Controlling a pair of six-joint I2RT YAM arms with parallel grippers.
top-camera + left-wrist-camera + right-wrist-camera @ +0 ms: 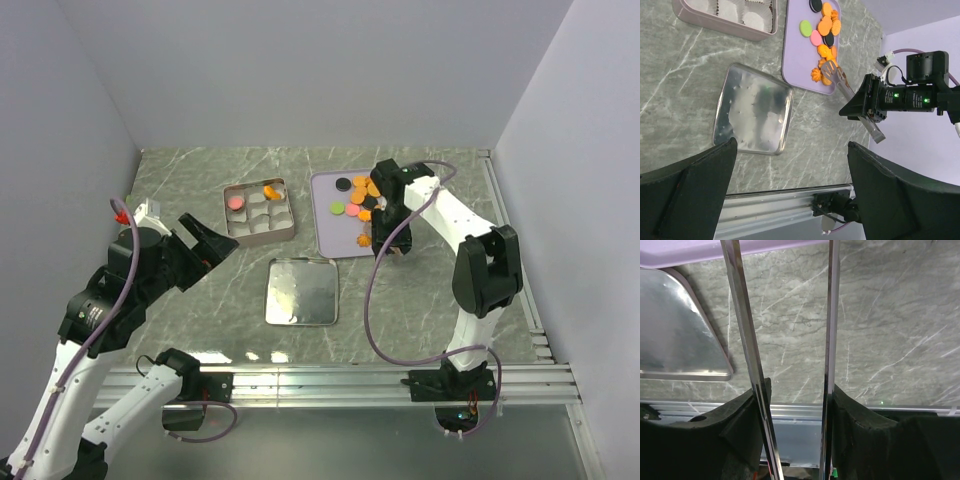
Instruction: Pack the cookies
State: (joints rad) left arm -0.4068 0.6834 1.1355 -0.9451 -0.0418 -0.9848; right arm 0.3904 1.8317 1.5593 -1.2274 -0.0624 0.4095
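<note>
The cookies are small round discs, mostly orange with pink, green and black ones, piled at the far right of the lavender tray; they also show in the left wrist view. My right gripper is shut on metal tongs, whose two arms run between my fingers. The tong tips sit among the orange cookies at the tray's near right. The square tin holds paper cups with one pink cookie and orange ones. My left gripper is open and empty, left of the tin.
The tin's lid lies upside down, shiny side up, near the table's front, between both arms; it also shows in the left wrist view and the right wrist view. An aluminium rail runs along the front edge. Grey walls enclose the table.
</note>
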